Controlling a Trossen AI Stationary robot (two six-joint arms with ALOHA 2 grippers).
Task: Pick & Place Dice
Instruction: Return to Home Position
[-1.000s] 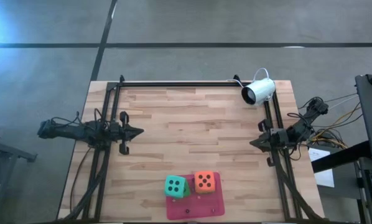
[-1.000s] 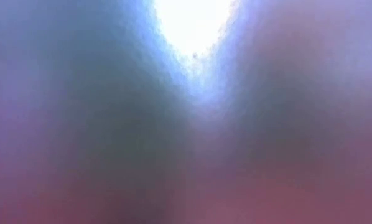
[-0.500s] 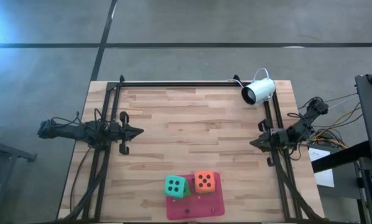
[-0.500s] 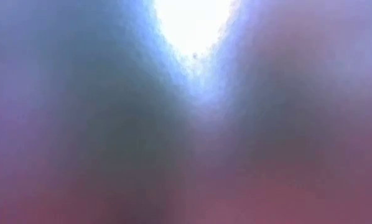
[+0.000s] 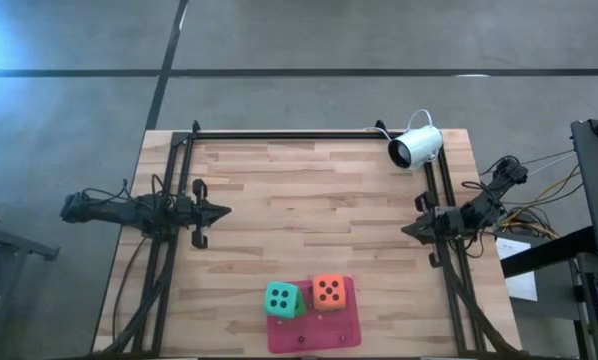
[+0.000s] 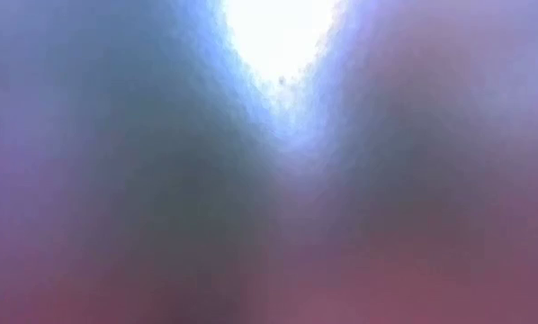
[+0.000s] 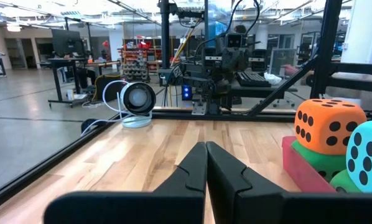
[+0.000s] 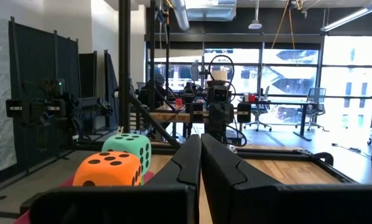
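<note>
No change over the last second. Left gripper (image 5: 222,211) and right gripper (image 5: 409,229) sit parked well back from the pink bin (image 5: 324,335), one on either side, jaws pressed shut on nothing. Teal die (image 5: 282,298) and orange die (image 5: 328,291) sit atop the bin, green dice (image 7: 316,160) beneath them. I judge the sorting done. Wood table (image 5: 299,190) otherwise bare but for a white lamp at the back right corner; workshop beyond; low view blanked out.
</note>
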